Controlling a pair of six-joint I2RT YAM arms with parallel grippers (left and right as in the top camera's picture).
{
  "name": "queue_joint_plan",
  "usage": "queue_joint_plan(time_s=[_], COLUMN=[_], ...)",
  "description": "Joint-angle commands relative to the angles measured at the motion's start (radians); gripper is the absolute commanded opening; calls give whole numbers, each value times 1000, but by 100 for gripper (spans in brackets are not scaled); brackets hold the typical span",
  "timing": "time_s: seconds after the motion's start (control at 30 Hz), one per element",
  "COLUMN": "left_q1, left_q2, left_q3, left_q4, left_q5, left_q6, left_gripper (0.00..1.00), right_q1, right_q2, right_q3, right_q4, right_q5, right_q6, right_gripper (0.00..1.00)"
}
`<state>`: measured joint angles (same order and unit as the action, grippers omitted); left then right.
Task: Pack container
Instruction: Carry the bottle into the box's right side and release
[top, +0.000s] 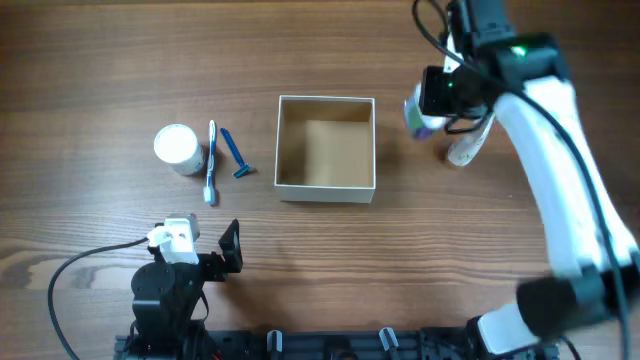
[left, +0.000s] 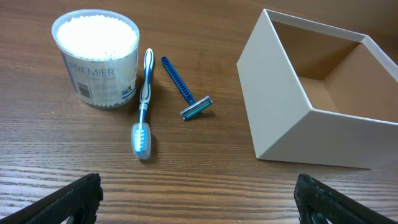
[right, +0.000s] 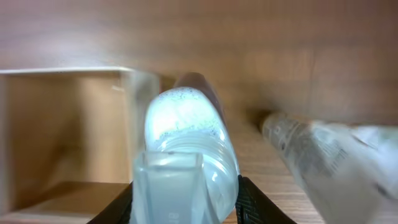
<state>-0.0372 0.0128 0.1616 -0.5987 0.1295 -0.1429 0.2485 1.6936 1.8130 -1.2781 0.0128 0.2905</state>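
Observation:
The container (top: 325, 191) is a square shallow box with white walls and a tan inside, standing empty at mid-table. It also shows in the left wrist view (left: 280, 106) and the right wrist view (right: 62, 112). My right gripper (top: 432, 108) is shut on a translucent white bottle (top: 413, 115), held just right of the box; in the right wrist view the bottle (right: 186, 137) fills the jaws (right: 186, 202). My left gripper (top: 231, 254) is open and empty near the front edge, its fingertips (left: 199, 199) apart over bare wood.
Left of the box lie a blue razor (top: 236, 154), a blue-white toothbrush (top: 211, 162) and a round cotton-swab jar (top: 177, 147). A whitish tube-like bottle (top: 466, 147) stands on the table under my right arm, also in the right wrist view (right: 323, 155).

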Motion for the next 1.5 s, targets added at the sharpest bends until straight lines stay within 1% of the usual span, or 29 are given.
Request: queue_joint_plan(time_s=[0.0,0.1,0.2,0.3,0.4,0.53,0.83,1.0,1.07,1.2,1.23,1.27,1.3,1.33,1.47], left_q1=[6,6,6,6,6,6,6,6,6,6,6,6,6,6,6], left_q2=[-10,-10,-10,-10,-10,-10,-10,-10,-10,-10,-10,-10,-10,-10,-10], left_q3=[-5,-5,-5,-5,-5,-5,-5,-5,-5,-5,-5,-5,-5,-5,-5], left_q4=[2,2,2,2,2,2,2,2,2,2,2,2,2,2,2], left_q5=[12,12,12,12,12,12,12,12,12,12,12,12,12,12,12], left_q6=[8,8,8,8,8,8,8,8,8,8,8,8,8,8,8], left_gripper=[100,100,100,100,100,100,100,100,100,100,100,100,100,100,100], right_q1=[90,166,232,299,327,333,329,314,301,272,269,269,269,269,269], right_q2=[-159,-206,-211,-185,-134,-27,199,269,291,313,313,313,313,313,303], right_q3=[55,55,55,37,37,37,37,37,37,37,37,37,37,37,37], right_q4=[24,43,57,98,108,119,161,208,209,217,224,234,248,260,271], right_q5=[6,25,50,81,115,122,172,194,225,218,211,210,203,193,171], right_q6=[4,71,118,175,226,261,262,273,303,312,310,295,264,233,197], right_gripper=[23,23,23,23,23,22,22,23,23,24,28,45,58,64,70])
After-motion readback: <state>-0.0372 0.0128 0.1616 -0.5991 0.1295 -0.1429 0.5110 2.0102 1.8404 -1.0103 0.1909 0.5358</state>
